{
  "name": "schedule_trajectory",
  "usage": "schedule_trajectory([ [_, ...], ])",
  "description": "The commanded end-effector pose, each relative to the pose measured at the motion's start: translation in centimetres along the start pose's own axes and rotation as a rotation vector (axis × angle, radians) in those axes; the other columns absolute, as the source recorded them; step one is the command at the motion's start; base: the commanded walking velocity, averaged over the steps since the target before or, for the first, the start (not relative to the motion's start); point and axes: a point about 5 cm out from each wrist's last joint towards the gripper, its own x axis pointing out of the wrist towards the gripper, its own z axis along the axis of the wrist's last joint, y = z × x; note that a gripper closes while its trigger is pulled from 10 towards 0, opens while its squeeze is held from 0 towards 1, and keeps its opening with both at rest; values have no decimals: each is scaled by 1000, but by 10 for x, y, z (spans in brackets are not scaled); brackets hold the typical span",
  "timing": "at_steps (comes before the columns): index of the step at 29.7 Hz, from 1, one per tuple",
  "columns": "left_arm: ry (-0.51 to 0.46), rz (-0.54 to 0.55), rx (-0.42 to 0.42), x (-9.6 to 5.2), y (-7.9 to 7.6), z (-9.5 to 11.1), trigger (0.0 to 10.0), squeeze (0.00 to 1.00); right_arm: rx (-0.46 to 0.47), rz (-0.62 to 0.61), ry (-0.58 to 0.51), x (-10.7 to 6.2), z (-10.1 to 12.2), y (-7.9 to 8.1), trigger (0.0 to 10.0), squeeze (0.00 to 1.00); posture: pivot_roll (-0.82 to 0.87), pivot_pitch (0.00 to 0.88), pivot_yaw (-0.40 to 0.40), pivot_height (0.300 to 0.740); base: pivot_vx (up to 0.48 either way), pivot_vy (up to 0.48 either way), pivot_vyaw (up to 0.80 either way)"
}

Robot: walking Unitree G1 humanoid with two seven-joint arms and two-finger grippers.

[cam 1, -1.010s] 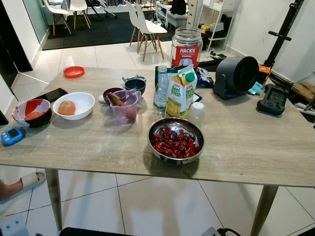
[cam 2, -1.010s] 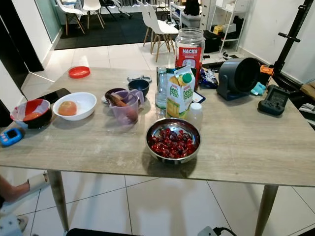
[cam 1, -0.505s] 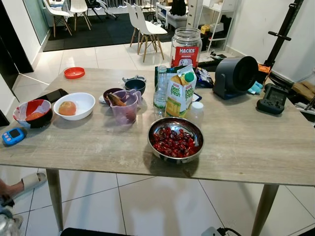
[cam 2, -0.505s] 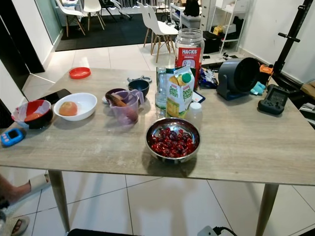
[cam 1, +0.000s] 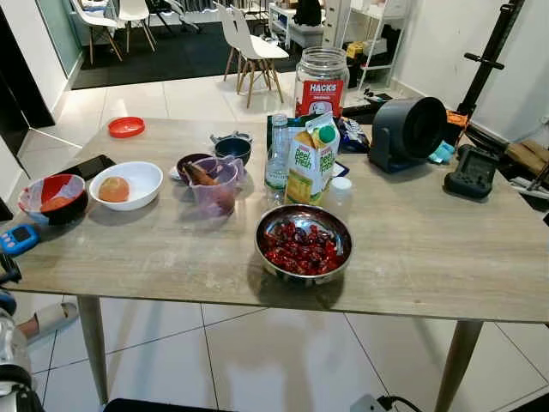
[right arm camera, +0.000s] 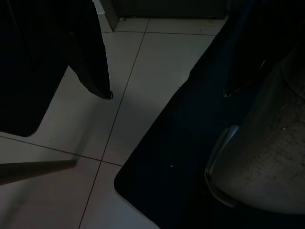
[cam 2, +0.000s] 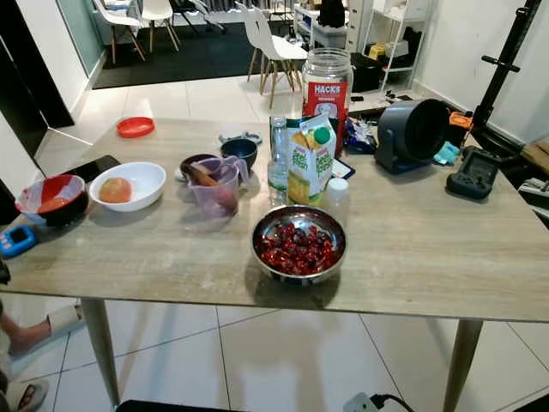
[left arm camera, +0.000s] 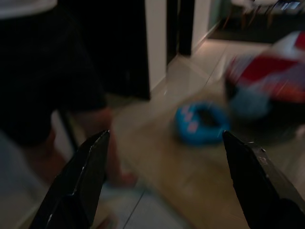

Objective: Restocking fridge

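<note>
On the wooden table (cam 1: 429, 257) a steel bowl of red candies (cam 1: 303, 245) sits near the front edge. Behind it stand a juice carton (cam 1: 312, 159), a clear water bottle (cam 1: 276, 153) and a small white-capped bottle (cam 1: 340, 196). A large HACKS jar (cam 1: 322, 82) is at the back. My left arm (cam 1: 9, 343) rises at the table's left end. Its gripper (left arm camera: 164, 134) is open and holds nothing, facing a blurred blue device (left arm camera: 200, 123) and a red-and-white bowl (left arm camera: 267, 76). In the dark right wrist view, one black finger (right arm camera: 90, 62) hangs over floor tiles.
A purple measuring cup (cam 1: 214, 184), a white bowl with an orange fruit (cam 1: 125, 184), a red lid (cam 1: 126, 127), a phone (cam 1: 86, 166), a dark fan (cam 1: 410, 133) and a black gadget (cam 1: 471, 174) share the table. A person's sandalled foot (cam 1: 43, 319) is beside the left table leg. White chairs (cam 1: 249, 43) stand behind.
My left arm has come up into view at the lower left, beside the blue device. The camera has shifted slightly; the things on the table have not moved.
</note>
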Motion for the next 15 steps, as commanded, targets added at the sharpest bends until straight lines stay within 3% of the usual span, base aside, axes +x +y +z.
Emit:
schedule_trajectory([
  [1, -38, -6, 17, 4, 5, 10, 10000, 0, 10, 5, -1, 0, 1, 2, 10000, 0, 43, 0, 26, 740, 0, 0, 0],
  [5, -108, -200, 19, 10, -25, 26, 10000, 0, 10, 7, 0, 0, 0, 4, 10000, 0, 43, 0, 26, 740, 0, 0, 0],
  [12, -140, -297, -7, 11, -42, 34, 10000, 0, 11, 6, 0, 0, 0, 4, 10000, 0, 43, 0, 26, 740, 0, 0, 0],
  [15, -148, -382, -20, 10, -57, 37, 10000, 0, 13, 7, 3, 0, -2, 4, 10000, 0, 41, 0, 27, 740, 0, 0, 0],
])
